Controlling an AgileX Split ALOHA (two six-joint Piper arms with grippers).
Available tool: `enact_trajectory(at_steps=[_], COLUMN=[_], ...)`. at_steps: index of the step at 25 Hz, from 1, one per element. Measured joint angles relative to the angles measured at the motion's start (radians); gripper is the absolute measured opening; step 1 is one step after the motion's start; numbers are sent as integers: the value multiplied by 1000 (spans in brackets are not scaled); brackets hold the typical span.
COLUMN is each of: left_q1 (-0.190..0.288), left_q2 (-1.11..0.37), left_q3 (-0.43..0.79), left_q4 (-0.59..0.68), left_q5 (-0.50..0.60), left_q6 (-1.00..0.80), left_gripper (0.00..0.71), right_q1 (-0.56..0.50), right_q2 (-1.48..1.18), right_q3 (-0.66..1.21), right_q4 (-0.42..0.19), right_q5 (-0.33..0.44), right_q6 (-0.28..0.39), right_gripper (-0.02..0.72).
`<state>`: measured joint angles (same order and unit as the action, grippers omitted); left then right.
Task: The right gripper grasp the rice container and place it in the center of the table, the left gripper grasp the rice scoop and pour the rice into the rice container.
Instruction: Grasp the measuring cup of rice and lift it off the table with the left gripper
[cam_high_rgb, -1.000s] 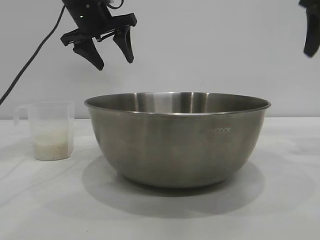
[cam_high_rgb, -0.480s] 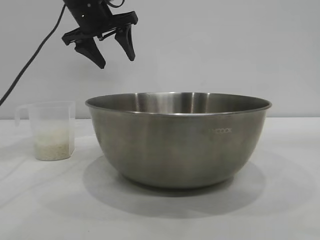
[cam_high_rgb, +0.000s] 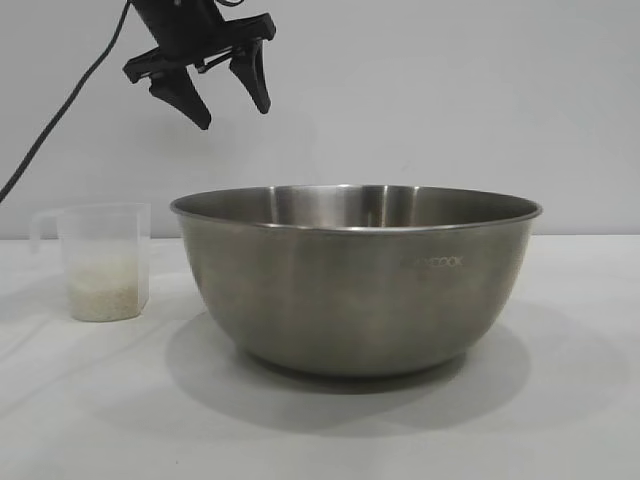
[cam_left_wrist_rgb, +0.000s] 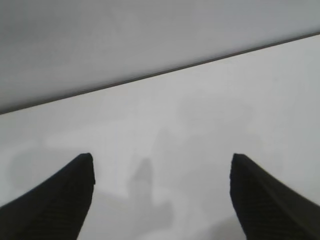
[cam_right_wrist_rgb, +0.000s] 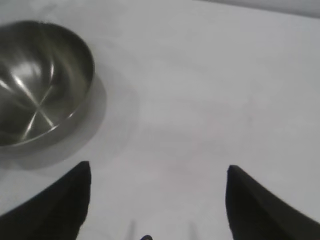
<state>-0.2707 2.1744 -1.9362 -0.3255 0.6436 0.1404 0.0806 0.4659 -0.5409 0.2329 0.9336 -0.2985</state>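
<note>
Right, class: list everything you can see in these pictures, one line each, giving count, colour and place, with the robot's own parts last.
rice container: one, steel grey, middle of the table, empty inside.
rice scoop: one, clear plastic, standing upright on the table to the left of the rice container, apart from it.
rice: one pale white mass, in the lower part of the rice scoop.
table: one, white cloth, under everything.
wall: one, plain pale grey, behind the table.
cable: one, black, hanging at upper left in front of the wall.
left hand: one, black, open, in the air above the gap between scoop and container.
right hand: one, black, open, over bare table beside the container.
</note>
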Motion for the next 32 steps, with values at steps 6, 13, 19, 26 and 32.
enact_trajectory(at_steps=[6,13,19,26,32], left_q1=[0,0,0,0,0], left_q2=[-25,-31,-48,-79,-141], left_q3=[0,0,0,0,0], left_q4=[4,11,38,71,79], left_q5=[2,7,9,9,7], left_q6=[0,0,0,0,77], left_gripper=[525,525,525,525,402], right_q1=[0,-43,-93,-146,-149], right_q2=[-69,-185,-298,-421,-460], right_q3=[0,39,42,42,49], right_q4=[0,-8,-24,-162,-179], right_q5=[145,215,211,206,206], right_q6=[11,45,49,250,287], right_gripper=[468,441,380,355,355])
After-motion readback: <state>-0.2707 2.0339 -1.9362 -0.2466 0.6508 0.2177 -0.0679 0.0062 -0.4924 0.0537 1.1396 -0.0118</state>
